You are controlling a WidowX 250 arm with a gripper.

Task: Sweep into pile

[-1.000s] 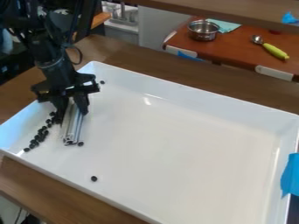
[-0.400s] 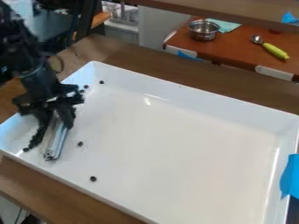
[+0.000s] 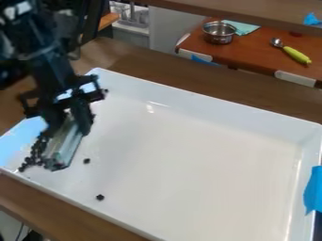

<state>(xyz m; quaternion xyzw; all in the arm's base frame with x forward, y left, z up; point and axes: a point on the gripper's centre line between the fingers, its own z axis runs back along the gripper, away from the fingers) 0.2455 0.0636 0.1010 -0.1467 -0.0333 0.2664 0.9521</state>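
Camera view, and the gripper (image 3: 65, 125) has the silvery sweeping tool (image 3: 65, 147) pinched, tilted over the white tray (image 3: 201, 160) near its left corner! Dark pieces (image 3: 31, 160) bunch right beside the tool; two strays sit rightward, another up by the far-left corner.

Seemingly a robotics lab: a black jointed robot arm (image 3: 50, 63) hangs over a brown wooden desk (image 3: 157, 68), blue tape (image 3: 312, 190) sticks to a large white rectangular tray (image 3: 207, 160), and a small round metal pot (image 3: 219, 38) sits behind.
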